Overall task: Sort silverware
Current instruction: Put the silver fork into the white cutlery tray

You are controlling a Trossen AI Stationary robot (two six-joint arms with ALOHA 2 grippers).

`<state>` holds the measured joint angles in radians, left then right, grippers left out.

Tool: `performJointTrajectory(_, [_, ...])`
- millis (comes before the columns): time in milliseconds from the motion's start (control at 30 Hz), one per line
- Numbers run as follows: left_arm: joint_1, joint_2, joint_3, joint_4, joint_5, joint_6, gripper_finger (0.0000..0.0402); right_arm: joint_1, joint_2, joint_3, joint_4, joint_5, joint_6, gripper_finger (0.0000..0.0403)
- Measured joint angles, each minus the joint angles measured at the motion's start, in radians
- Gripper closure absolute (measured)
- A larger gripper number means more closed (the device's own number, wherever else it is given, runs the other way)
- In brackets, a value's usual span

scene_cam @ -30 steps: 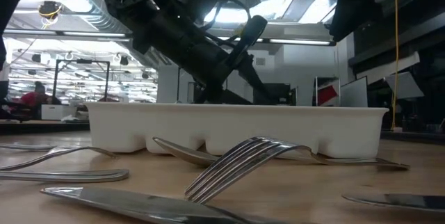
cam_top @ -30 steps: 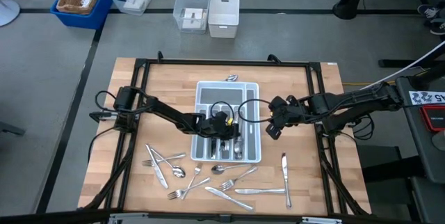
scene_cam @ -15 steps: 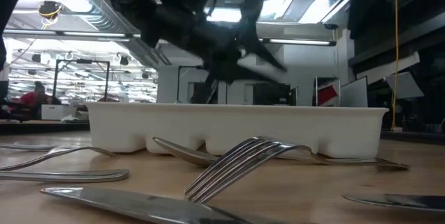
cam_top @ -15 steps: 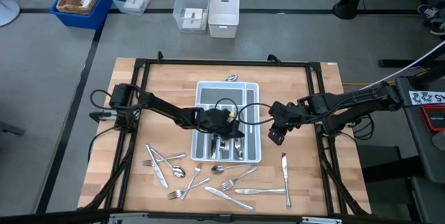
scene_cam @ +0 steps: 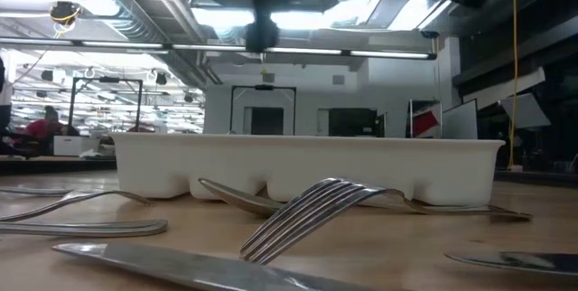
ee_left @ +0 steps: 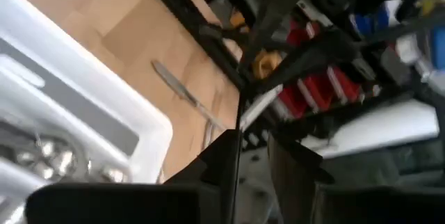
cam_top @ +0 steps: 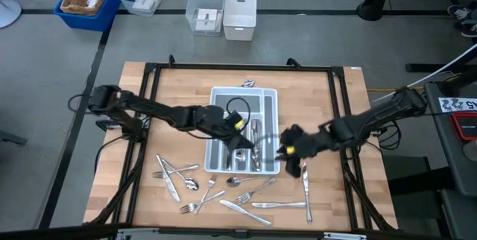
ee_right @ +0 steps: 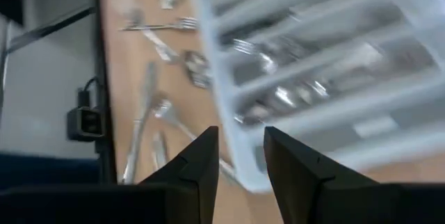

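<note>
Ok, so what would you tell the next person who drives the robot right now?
The left tool is over the near end of the white tray.
The right tool is open and empty, at the tray's near right corner, beside a loose knife.
Done: several pieces lie in the tray's slots.
Left: scattered forks, spoons and knives on the table in front of the tray.

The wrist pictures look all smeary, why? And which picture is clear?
Left wrist view: smeared streaks, as if moving; the tray and a knife are soft. Right wrist view: the tray is blurry too. Low view: the near fork looks clear. High view: clearest overall.
</note>
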<state>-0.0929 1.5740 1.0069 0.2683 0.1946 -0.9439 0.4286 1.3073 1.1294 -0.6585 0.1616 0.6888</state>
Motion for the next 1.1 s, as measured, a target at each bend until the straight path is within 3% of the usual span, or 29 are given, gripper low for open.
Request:
performJointTrajectory(233, [-0.068,-0.162,-0.001,-0.366,0.001,0.101,0.0327,0.072,0.181,0.000,0.281,-0.002,-0.105,0.0283])
performJointTrajectory(467, [-0.142,-0.249,-0.001,-0.638,-0.047,0.113,0.0328,0.069,0.378,0.000,0.386,-0.089,-0.337,0.0283])
performJointTrajectory(600, [-0.191,-0.256,-0.001,-0.735,-0.070,0.105,0.0328,0.069,0.488,0.000,0.493,-0.142,-0.401,0.0283])
performJointTrajectory(733, [-0.237,-0.253,-0.001,-0.797,-0.099,0.059,0.0328,0.069,0.571,0.000,0.539,-0.130,-0.409,0.0283])
performJointTrajectory(1100, [-0.304,-0.252,-0.001,-0.854,-0.153,0.027,0.0328,0.069,0.610,0.000,0.526,-0.155,-0.531,0.0283])
